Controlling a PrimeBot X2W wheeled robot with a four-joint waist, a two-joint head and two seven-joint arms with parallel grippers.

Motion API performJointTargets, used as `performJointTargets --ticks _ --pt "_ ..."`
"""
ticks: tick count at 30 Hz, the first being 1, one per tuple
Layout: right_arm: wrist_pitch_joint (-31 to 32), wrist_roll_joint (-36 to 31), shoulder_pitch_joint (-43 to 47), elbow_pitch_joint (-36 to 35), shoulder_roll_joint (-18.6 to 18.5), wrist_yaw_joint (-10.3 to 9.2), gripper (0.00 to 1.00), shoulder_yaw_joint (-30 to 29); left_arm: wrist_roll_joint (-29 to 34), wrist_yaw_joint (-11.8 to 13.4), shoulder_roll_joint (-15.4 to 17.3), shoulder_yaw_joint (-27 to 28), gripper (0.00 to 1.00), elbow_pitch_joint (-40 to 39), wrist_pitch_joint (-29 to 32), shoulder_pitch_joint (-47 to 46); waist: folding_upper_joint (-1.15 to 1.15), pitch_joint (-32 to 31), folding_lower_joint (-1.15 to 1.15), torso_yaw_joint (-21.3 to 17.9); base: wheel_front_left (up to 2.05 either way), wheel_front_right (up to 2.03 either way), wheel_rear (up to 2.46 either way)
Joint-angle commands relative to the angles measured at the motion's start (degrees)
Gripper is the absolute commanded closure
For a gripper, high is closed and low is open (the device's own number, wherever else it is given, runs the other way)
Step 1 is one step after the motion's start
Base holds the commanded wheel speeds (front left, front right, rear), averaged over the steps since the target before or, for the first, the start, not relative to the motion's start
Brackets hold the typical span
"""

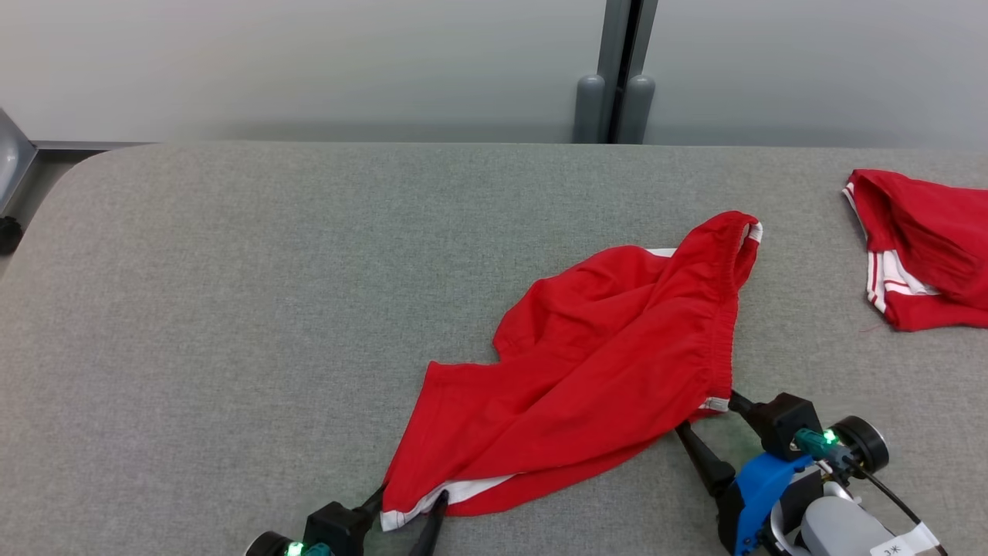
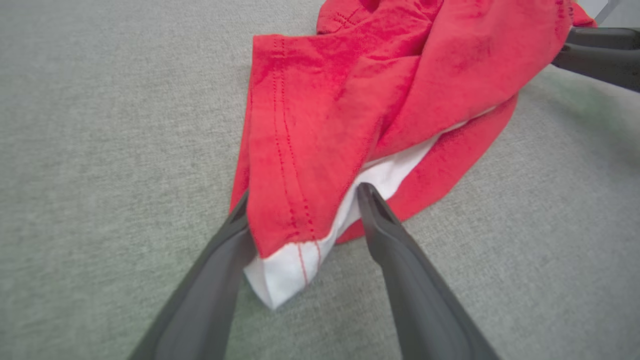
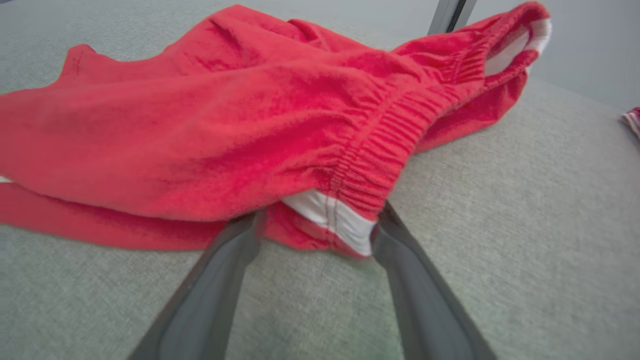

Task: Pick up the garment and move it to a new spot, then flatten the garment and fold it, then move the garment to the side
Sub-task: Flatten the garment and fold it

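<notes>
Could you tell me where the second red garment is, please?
The second red garment lies at the head view's far right, on the table, apart from the red shorts.

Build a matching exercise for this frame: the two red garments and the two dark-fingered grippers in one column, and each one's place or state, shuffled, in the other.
Column one
1. red shorts with white trim
2. second red-and-white garment
3. left gripper
4. right gripper

Column two
A. open, fingers either side of the shorts' elastic waistband corner
B. lying at the right edge of the grey fabric table
C. open, fingers either side of a white-banded leg-hem corner
D. crumpled near the middle of the table

Pairs: 1-D, 2-B, 3-C, 4-A
</notes>
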Motion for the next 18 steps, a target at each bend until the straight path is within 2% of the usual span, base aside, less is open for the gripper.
performJointTargets --ticks 1,2,3,9,18 --pt "-0.3 0.8 -1.0 0.6 -0.4 0.02 0.90 1.0 -0.6 0.0 0.0 -0.2 0.60 0.5 -0.3 -1.2 0.00 0.0 -0.01 0.1 0.00 0.00 0.00" --pt "-0.3 1.2 -1.3 0.6 -0.6 0.02 1.00 1.9 -0.8 0.0 0.1 -0.9 0.86 0.8 -0.3 -1.5 0.00 0.0 -0.01 0.2 0.00 0.00 0.00" --pt "-0.3 1.9 -1.6 0.3 -0.7 0.02 1.00 2.4 -1.3 0.0 0.1 -1.2 1.00 0.8 -0.3 -1.8 0.00 -0.1 -0.01 0.2 0.00 0.00 0.00" --pt "-0.3 4.4 1.8 -4.5 -2.3 0.02 1.00 4.8 -2.4 0.0 1.4 -1.3 1.00 -3.5 -0.3 -0.1 0.00 -1.6 -0.01 -0.2 0.00 0.00 0.00" --pt "-0.3 7.6 3.4 -17.3 -7.8 0.02 1.00 10.4 -6.2 0.0 5.0 0.7 1.00 -15.2 -0.3 -0.7 0.00 -2.9 -0.01 -2.3 0.00 0.00 0.00"
